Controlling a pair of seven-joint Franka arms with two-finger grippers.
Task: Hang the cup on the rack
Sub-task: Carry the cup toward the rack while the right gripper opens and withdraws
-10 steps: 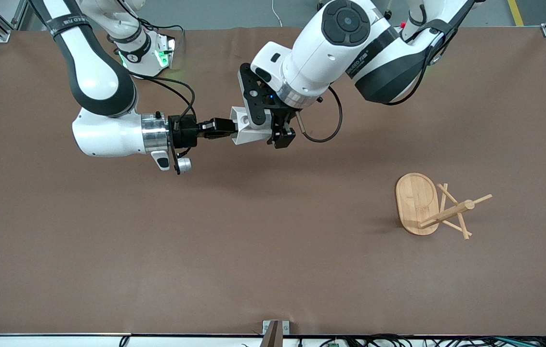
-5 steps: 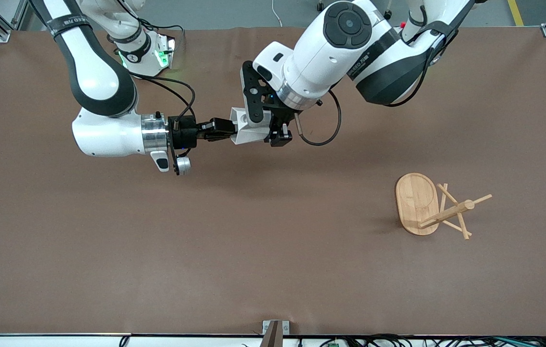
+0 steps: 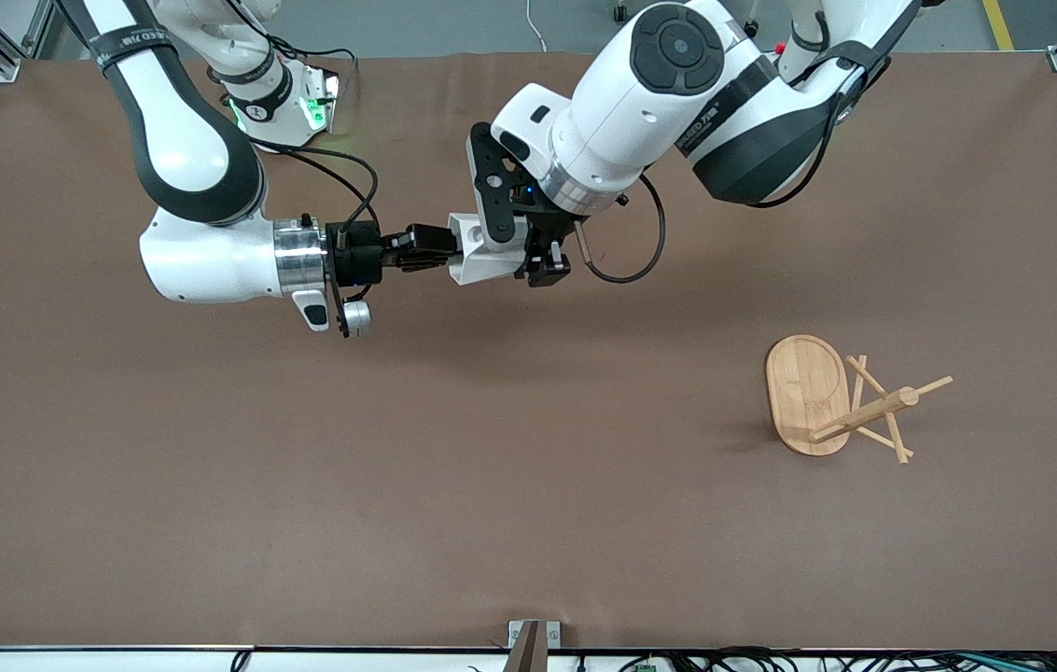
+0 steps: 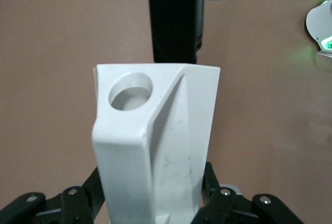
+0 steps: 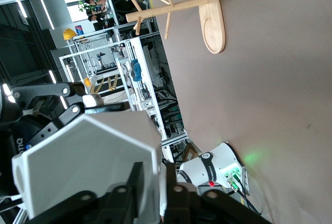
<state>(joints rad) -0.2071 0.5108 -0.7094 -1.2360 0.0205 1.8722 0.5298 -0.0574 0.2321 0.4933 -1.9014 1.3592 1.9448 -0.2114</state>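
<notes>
Left end effector [image 3: 439,250] [image 3: 507,245] gripping cup [image 3: 488,266], right one releasing it; rack [image 3: 841,401] apart

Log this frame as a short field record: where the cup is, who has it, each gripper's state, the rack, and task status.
cup: white faceted cup, in the air over the table's middle, between both grippers
left gripper: left gripper, shut on the cup's narrower end
right gripper: right gripper, opening to let go of the cup's rim end
rack: bamboo rack, upright toward the left arm's end of the table, nearer the front camera than the cup; pegs bare
status: cup not yet hung; held by the left arm, the right one letting go
</notes>
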